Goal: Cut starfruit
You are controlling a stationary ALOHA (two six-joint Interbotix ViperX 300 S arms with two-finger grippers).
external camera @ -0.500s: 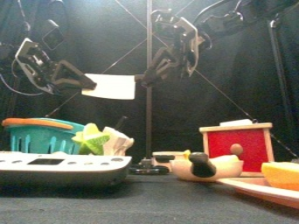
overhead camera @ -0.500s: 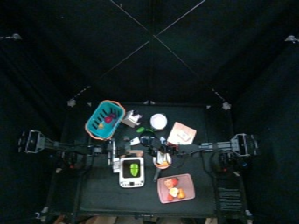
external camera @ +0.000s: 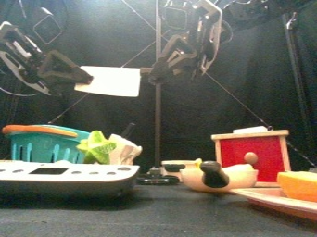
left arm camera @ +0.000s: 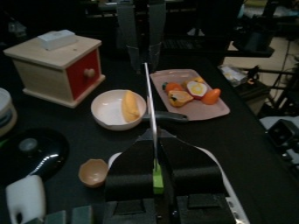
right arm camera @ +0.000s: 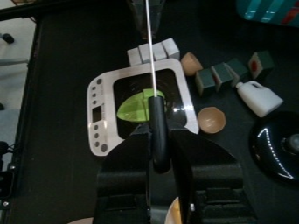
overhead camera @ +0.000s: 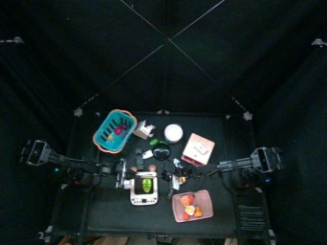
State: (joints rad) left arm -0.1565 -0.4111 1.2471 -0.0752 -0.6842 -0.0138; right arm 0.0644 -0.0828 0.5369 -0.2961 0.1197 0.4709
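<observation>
A small lime-green starfruit [right arm camera: 142, 106] lay on a white kitchen scale [right arm camera: 117, 84] near the front of the black table [overhead camera: 118, 196], just beside a pink tray [left arm camera: 176, 75] of orange and red fruit pieces. Both arms hung high over it. The left gripper [left arm camera: 156, 171] was closed on the far end of a knife's thin blade, and in the front view that blade showed as a pale slab held well above the table. The right gripper [right arm camera: 156, 162] was likewise clamped on the dark handle of that same knife. A teal basket [external camera: 47, 141] stood further back on the left, and a wooden box with a red drawer [left arm camera: 55, 63] and a white bowl [left arm camera: 112, 108] holding an orange slice sat nearby. The likeliest trouble, to my eye, was the fruit rolling: small and rounded on a smooth scale plate, it could skid from under a blade that came down off-centre. The two grippers, holding one knife between them, could also knock against each other.
</observation>
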